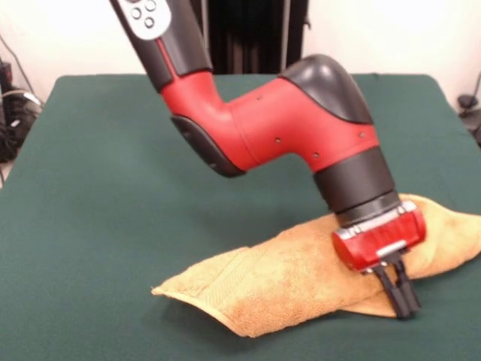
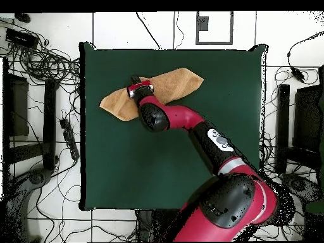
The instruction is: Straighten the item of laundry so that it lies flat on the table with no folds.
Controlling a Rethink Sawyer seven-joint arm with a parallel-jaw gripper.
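Front view: orange-tan towel (image 1: 301,286) lying folded over on the dark green table (image 1: 98,210), toward the near right, one end running off the picture's right edge, a woven border band showing near the left tip. Red and black arm (image 1: 285,128) reaching down from the top, hiding the middle of the towel behind its wrist. Gripper (image 1: 402,297) tilted, low at the towel's near edge, both black fingers (image 1: 388,289) pressed close together; whether cloth is pinched between them cannot be told. Dark cables (image 1: 11,120) off the table's left side, a black stand (image 1: 248,34) behind the far edge.

Overhead view: same towel (image 2: 174,85) as a long slanted strip near the table's (image 2: 158,164) top edge, left of centre. Gripper (image 2: 136,82) at the strip's upper edge, fingers barely visible. Arm (image 2: 183,119) crossing from the base at the bottom right, covering part of the towel's lower edge. Tangled cables (image 2: 44,63) on the floor at left, dark equipment (image 2: 310,120) at right
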